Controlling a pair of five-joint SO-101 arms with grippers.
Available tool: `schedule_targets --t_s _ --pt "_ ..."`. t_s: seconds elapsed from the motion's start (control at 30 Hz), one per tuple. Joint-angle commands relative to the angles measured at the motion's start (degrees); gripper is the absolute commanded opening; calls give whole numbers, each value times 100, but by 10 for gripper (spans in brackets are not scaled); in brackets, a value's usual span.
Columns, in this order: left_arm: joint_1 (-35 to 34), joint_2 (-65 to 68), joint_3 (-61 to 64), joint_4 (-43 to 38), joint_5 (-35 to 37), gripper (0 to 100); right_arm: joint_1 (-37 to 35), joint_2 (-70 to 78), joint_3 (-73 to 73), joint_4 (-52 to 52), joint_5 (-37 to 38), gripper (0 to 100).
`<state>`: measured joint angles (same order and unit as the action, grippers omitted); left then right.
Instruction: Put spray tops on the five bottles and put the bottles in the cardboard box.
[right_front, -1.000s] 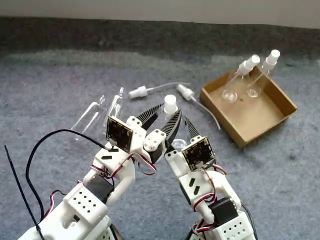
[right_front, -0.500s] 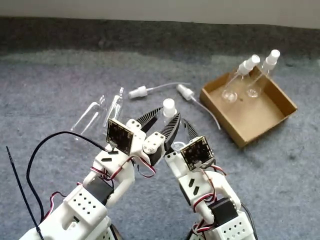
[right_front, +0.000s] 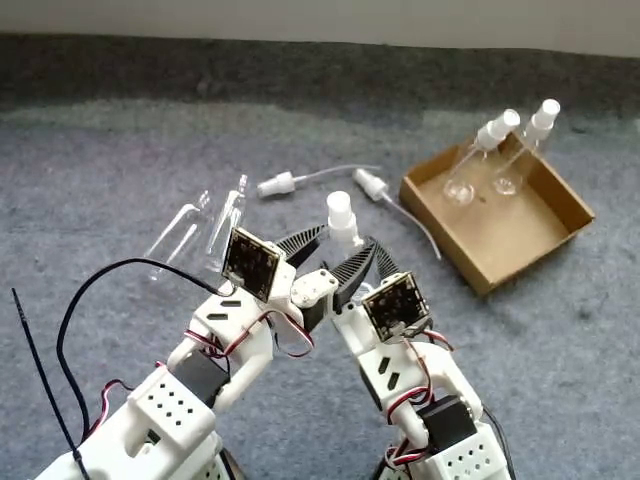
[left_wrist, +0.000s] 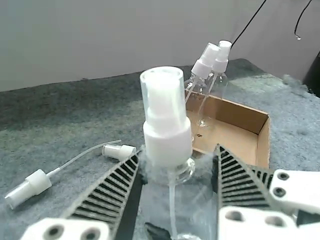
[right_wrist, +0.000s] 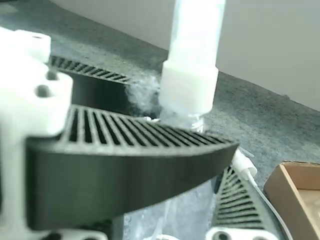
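The right gripper (right_wrist: 230, 159) is clamped on the clear body of a bottle (left_wrist: 172, 171) and holds it upright above the grey carpet (right_front: 120, 150), one ribbed finger on each side of the glass. The left gripper (left_wrist: 177, 160) now stands spread, its two fingers either side of the bottle's shoulder with a gap at each. Half a second ago those fingers were drawn in close under the white spray top (left_wrist: 162, 115); they have since parted and dropped lower, and the left wrist has swung a little toward the bottle. The top sits straight on the neck with its dip tube running down inside, so the fitting of this bottle looks finished. By that reading the bottle rests with the right gripper alone and can go to the box.

Beyond the fingertips lie two loose spray tops (right_front: 278, 184) (right_front: 370, 184) with their tubes trailing. Out past the left fingers, two uncapped bottles (right_front: 178, 230) (right_front: 228, 215) lie on their sides. Farther off, beyond the right fingers, the cardboard box (right_front: 560, 215) already holds two capped bottles (right_front: 478, 155) (right_front: 525, 145); two remain to be capped.
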<state>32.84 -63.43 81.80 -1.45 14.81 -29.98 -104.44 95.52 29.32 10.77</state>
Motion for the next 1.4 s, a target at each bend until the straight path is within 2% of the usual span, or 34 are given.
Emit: schedule_targets --t_s 0.0,0.13,0.23,0.53,0.67,0.77,0.87,1.03,1.17,1.37 --pt "84 -75 -620 484 -62 189 101 -57 998 -40 18 127" --pt "84 -374 -910 1002 -62 189 347 -57 998 -48 18 127" --pt "84 -971 -1042 1705 -62 187 365 -57 998 -48 18 127" --pt "-699 -2782 -998 3780 -44 182 382 -57 998 -48 18 127" --pt "-778 -3371 -998 4545 -53 95 382 -57 998 -48 9 127" --pt "-1033 -3591 -971 4677 -53 0 505 -57 866 -48 9 127" --pt "-1262 -3688 -760 4677 -53 32 989 -57 505 -13 9 127" --pt "-1622 -3978 -330 4677 -62 16 1921 -40 -286 295 9 127" --pt "-2026 -4145 -101 4686 -62 7 2246 -13 -1218 884 9 127" --pt "-2545 -4136 -295 5284 -70 7 2791 4 -2290 1086 35 127"
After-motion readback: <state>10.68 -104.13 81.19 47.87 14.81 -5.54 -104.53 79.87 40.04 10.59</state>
